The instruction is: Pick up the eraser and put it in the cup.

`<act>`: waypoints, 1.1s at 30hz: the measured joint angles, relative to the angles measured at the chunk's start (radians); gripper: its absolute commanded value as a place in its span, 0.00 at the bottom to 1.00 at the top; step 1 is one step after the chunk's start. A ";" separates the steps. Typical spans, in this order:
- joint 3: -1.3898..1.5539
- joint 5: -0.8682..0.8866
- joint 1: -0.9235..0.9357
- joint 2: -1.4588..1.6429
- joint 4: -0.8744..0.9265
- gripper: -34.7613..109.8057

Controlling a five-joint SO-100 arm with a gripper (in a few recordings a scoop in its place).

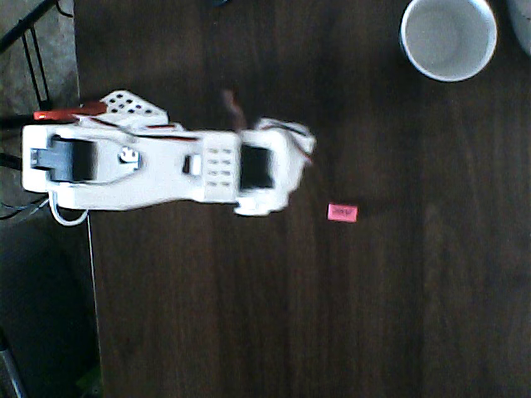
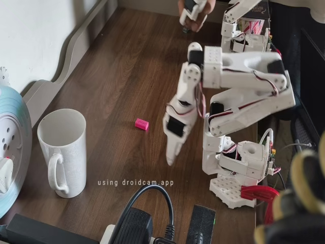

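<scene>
- The step in hand looks like the approach: nothing is gripped, and the eraser (image 1: 342,212) lies flat on the dark wooden tabletop (image 1: 249,332), untouched.
- Taking the eraser as the landmark, the gripper (image 2: 170,152) hangs nearest to it, pointing down and stopping short of the wood. In the overhead view the arm's tip sits just to the left of the eraser, near but apart.
- The jaws look drawn together into a narrow point in the fixed view, with no clear gap between them and nothing held; from overhead the wrist hides them.
- The next move, as I judge it, calls for spreading the jaws, shifting the tip over the eraser, and lowering until the fingers straddle the little block. It is small and low, so the close must come right at the tabletop.
- Farthest from the eraser stands the cup (image 1: 448,37), upright with its mouth open, well apart toward the upper right in the overhead view. A lift and a long carry remain before release.
</scene>
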 measured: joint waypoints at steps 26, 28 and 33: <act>-0.104 -0.120 0.281 -0.183 -0.307 0.38; -0.106 -0.130 0.296 -0.195 -0.307 0.38; -0.120 -0.138 0.304 -0.235 -0.316 0.38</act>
